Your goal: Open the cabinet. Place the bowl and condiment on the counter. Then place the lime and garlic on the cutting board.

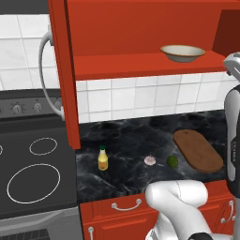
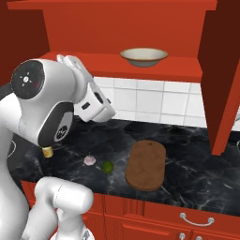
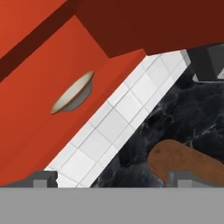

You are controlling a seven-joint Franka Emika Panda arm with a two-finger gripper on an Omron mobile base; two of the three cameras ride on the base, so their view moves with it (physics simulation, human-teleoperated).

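The red cabinet (image 1: 140, 28) stands open, its left door (image 1: 63, 70) swung out. On the inner shelf sits the beige bowl (image 1: 183, 52) (image 2: 144, 56) (image 3: 72, 94). The yellow condiment (image 1: 102, 159) stands on the black counter (image 1: 131, 140), left of the garlic (image 1: 150, 160) (image 2: 89, 161) and the lime (image 1: 172, 161) (image 2: 108, 166). To their right lies the brown cutting board (image 1: 198, 150) (image 2: 146, 165) (image 3: 188, 164). My gripper (image 3: 117, 178) is open and empty, raised above the counter, below and in front of the shelf, well short of the bowl.
A dark stovetop (image 1: 33, 168) with white rings lies left of the counter. The cabinet's right door (image 2: 222, 84) hangs open over the counter's right part. Red drawers (image 1: 122, 208) run below the counter edge. White tiles (image 1: 140, 98) back the counter.
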